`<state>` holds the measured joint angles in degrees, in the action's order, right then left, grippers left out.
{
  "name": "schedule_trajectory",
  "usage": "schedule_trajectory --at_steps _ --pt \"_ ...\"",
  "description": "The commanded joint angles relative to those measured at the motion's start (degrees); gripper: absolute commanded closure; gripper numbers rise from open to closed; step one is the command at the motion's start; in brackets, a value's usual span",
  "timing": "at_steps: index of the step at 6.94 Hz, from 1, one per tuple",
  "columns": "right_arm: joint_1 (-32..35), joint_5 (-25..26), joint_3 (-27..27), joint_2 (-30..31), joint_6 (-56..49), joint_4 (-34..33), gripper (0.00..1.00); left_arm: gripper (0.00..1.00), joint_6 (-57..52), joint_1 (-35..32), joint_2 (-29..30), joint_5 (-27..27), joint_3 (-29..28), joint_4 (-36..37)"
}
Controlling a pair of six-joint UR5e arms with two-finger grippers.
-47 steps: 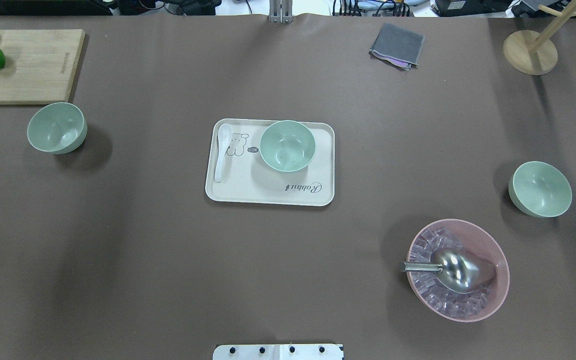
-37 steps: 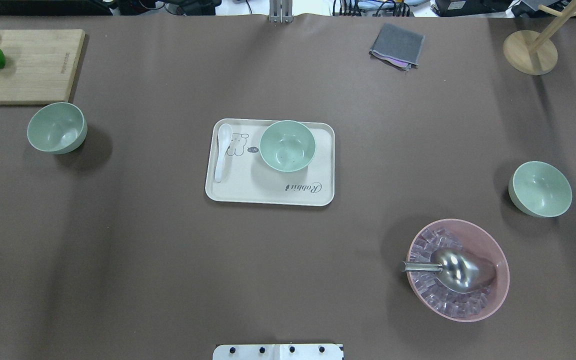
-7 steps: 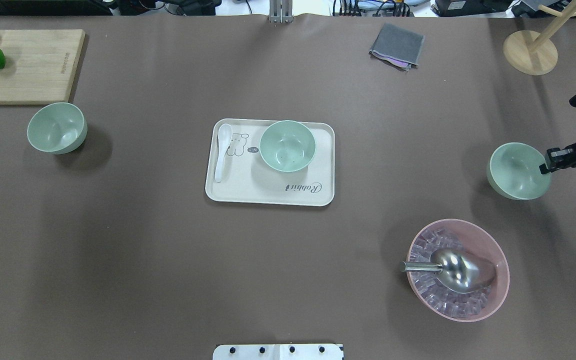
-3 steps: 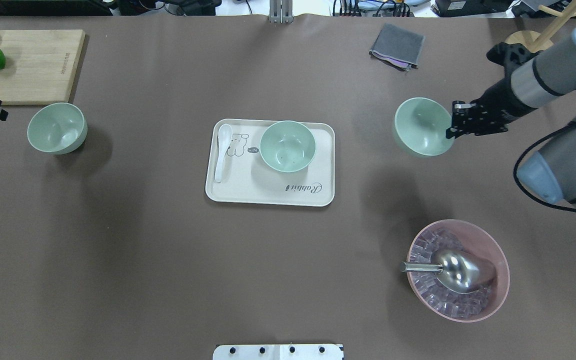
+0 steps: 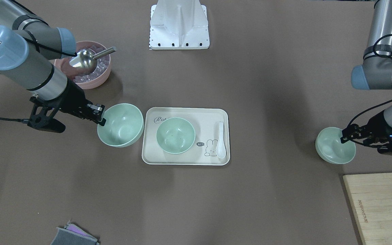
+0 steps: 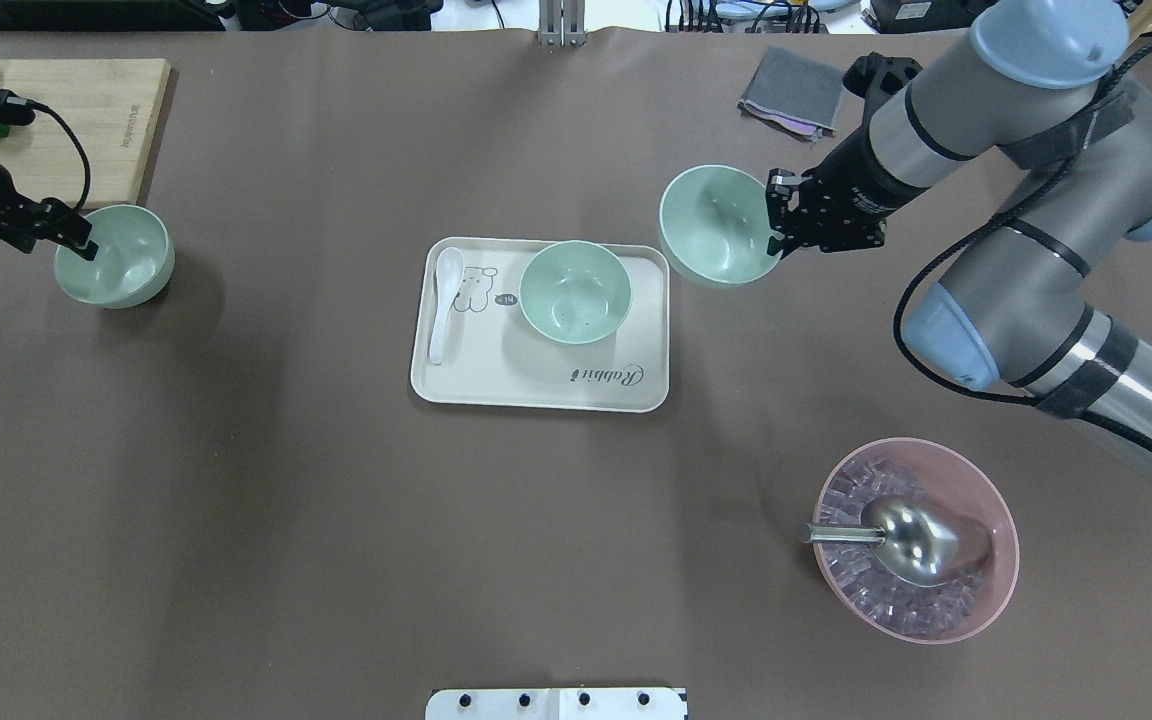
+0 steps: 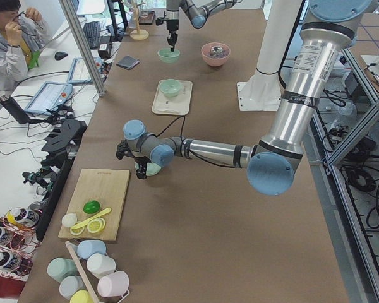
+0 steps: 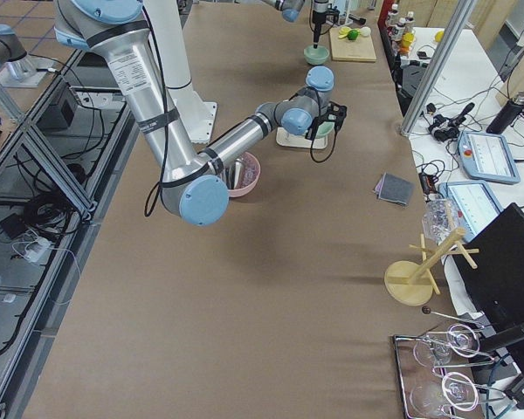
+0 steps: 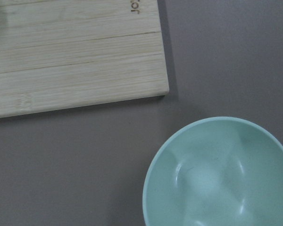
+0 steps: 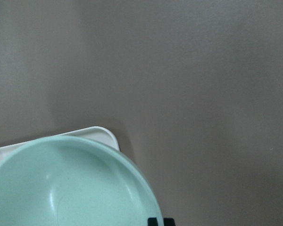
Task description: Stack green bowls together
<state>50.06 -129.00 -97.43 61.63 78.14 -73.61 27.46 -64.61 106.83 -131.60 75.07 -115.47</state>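
On the far left we see a flat wooden cutting board (image 6: 86,130) with a green lime (image 7: 91,206) on it. Just beside the board sits the left green bowl (image 6: 126,270). It is small, round, pale mint, smooth and not shiny. It rests on the brown table (image 6: 286,520) with its open side up. The black left gripper (image 6: 84,245) is right at this bowl's rim, and we cannot tell if it is pinching the rim or not. In the middle lies a cream plastic tray (image 6: 536,390) with round corners and a bunny drawing. In the tray we see a white spoon (image 6: 446,305), with its long way running from the near side to the far side. Beside it in the tray is the middle green bowl (image 6: 574,292), the same kind, standing open side up with a few tiny dark specks inside. Just past the tray's right edge the right green bowl (image 6: 716,225) is up off the table, open side up. The black right gripper (image 6: 776,215) pinches its rim tight on the right side. Farther right and back lies a folded grey cloth (image 6: 794,90). Near the front right stands a big round pink bowl (image 6: 1001,590). It holds clear ice cubes (image 6: 876,600) and a shiny metal scoop (image 6: 921,540), whose handle points left.
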Motion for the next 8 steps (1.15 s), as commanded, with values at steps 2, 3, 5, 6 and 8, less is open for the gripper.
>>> schedule_trajectory --at_steps 2,3,5,6,8 --pt "-3.7 3.8 0.5 -4.9 5.4 -0.7 1.0 0.51 0.1 1.5 0.8 0.5 -2.6 -1.5" --pt "-4.6 4.4 0.8 -5.6 5.5 -0.7 1.0 0.92 0.2 1.5 0.9 0.4 -2.4 -1.5" --pt "-7.5 8.4 2.9 -9.0 9.1 -0.7 1.0 1.0 0.4 1.5 1.4 -0.1 -1.7 -1.3" --pt "-8.8 10.1 4.5 -10.1 9.7 -0.7 1.0 1.0 0.5 1.5 1.4 -0.2 -0.4 -1.0" --pt "-9.9 13.0 7.5 -10.9 9.5 -0.2 1.0 1.0 2.3 1.3 1.3 -2.4 3.1 -0.5"
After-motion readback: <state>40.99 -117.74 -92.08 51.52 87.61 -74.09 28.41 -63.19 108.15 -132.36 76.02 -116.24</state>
